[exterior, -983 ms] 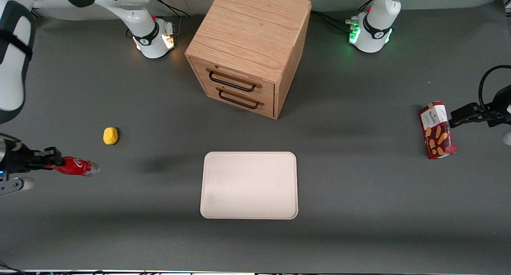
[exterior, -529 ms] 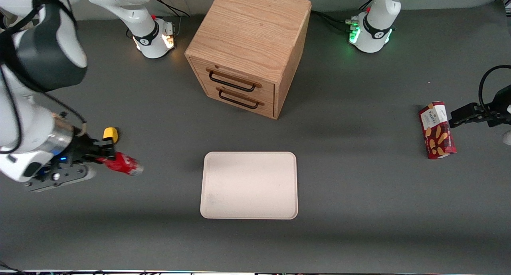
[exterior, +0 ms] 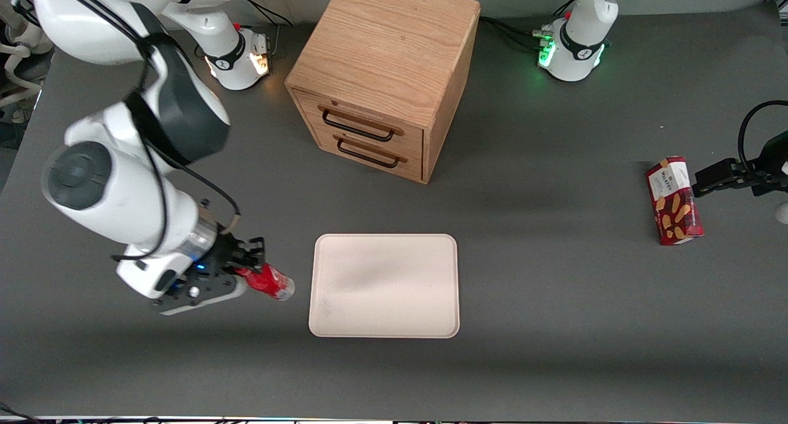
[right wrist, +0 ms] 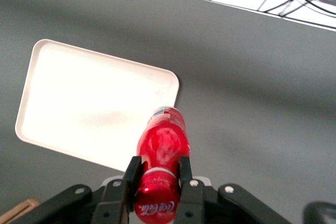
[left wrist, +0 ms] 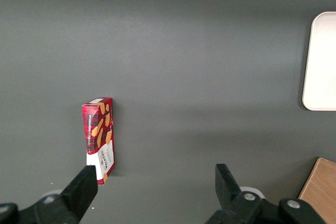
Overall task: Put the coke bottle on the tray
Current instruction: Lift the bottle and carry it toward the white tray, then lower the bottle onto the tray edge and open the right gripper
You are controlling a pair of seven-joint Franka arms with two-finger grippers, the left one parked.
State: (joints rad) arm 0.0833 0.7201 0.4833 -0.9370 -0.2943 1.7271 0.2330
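Observation:
The coke bottle [exterior: 271,282] is a slim red bottle with a silvery base, held upright above the table. My right gripper [exterior: 249,273] is shut on its cap end, beside the tray's edge toward the working arm's end. In the right wrist view the gripper [right wrist: 157,174] grips the bottle [right wrist: 163,148] by the neck between both fingers [right wrist: 131,174], with the base pointing at the tray [right wrist: 79,103]. The cream-beige tray [exterior: 385,285] lies flat on the table and holds nothing.
A wooden two-drawer cabinet [exterior: 385,73] stands farther from the front camera than the tray. A red snack box [exterior: 674,200] lies toward the parked arm's end, also in the left wrist view [left wrist: 98,138]. The yellow object seen earlier is hidden by the arm.
My right gripper has carried the bottle across the table toward the tray, from the working arm's end to just beside the tray's edge. The arm now covers the yellow object.

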